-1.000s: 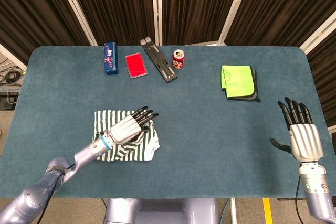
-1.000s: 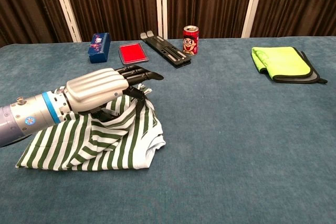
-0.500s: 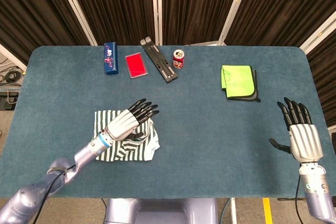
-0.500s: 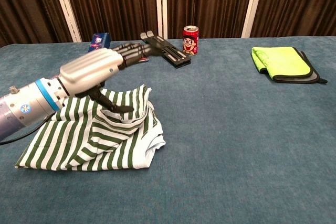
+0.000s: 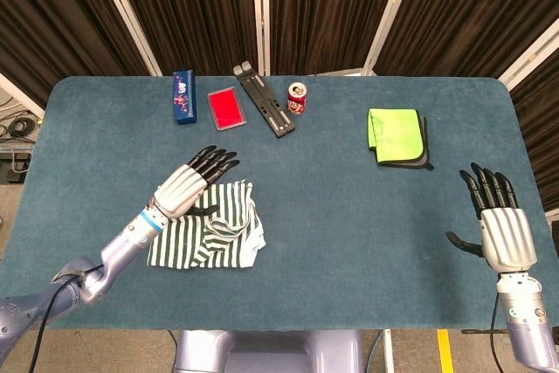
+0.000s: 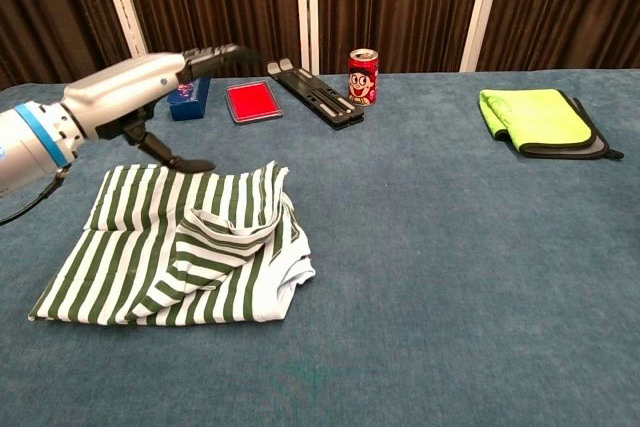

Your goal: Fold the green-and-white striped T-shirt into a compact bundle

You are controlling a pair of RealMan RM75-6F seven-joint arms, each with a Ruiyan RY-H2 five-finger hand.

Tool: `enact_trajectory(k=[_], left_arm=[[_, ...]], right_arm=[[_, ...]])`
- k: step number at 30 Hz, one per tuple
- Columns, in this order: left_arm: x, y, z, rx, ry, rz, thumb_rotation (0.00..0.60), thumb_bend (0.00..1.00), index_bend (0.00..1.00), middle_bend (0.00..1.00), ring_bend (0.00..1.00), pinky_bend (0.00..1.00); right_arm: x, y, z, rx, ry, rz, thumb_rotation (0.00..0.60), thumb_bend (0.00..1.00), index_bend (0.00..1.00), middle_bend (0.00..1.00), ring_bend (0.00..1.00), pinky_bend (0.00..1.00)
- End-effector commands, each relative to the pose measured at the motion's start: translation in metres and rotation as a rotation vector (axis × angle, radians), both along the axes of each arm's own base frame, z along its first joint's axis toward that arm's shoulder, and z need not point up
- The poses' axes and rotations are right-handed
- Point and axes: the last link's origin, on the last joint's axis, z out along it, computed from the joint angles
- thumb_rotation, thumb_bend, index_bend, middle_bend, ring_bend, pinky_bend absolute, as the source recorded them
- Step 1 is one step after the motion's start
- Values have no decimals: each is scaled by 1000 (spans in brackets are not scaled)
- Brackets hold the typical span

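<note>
Our left hand's dark fingers (image 5: 210,162) are straight and lightly spread, holding nothing; the left hand (image 5: 185,187) now hangs above the far left corner of the green-and-white striped cotton T-shirt (image 6: 185,245), clear of the cloth in the chest view. A second ago those fingers lay low over the middle of the shirt, at its raised fold; half a second ago they had lifted, and now we see them drawn back and to the left. We read this as a release: one fold is laid and the hand is backing off.

The shirt sits on the teal felt-covered bench (image 5: 349,216) near our left front edge, roughly squared, with a loose sleeve or collar flap bunched on top and the right edge curling. It looks unchanged in place across the frames. We judge it half folded, not yet compact.

Our right hand (image 5: 500,226) rests at the right edge, fingers upright and apart, empty, and has barely shifted.
</note>
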Motion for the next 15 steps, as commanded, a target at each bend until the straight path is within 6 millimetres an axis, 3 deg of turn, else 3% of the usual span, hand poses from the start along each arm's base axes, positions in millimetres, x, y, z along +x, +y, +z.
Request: enact_trajectory(k=[1, 7, 15], left_arm=[[-19, -4, -5, -27, 54, 59, 600, 227, 0, 0, 0, 0], [-34, -10, -16, -55, 88, 85, 600, 227, 0, 0, 0, 0], [-28, -16, -34, -83, 77, 74, 600, 227, 0, 0, 0, 0]], right_arm=[[0, 0, 1, -2, -2, -2, 600, 0, 15, 0, 0, 0], [-1, -1, 2, -3, -4, -4, 600, 0, 15, 0, 0, 0], [-1, 0, 0, 3, 0, -2, 600, 0, 15, 0, 0, 0]])
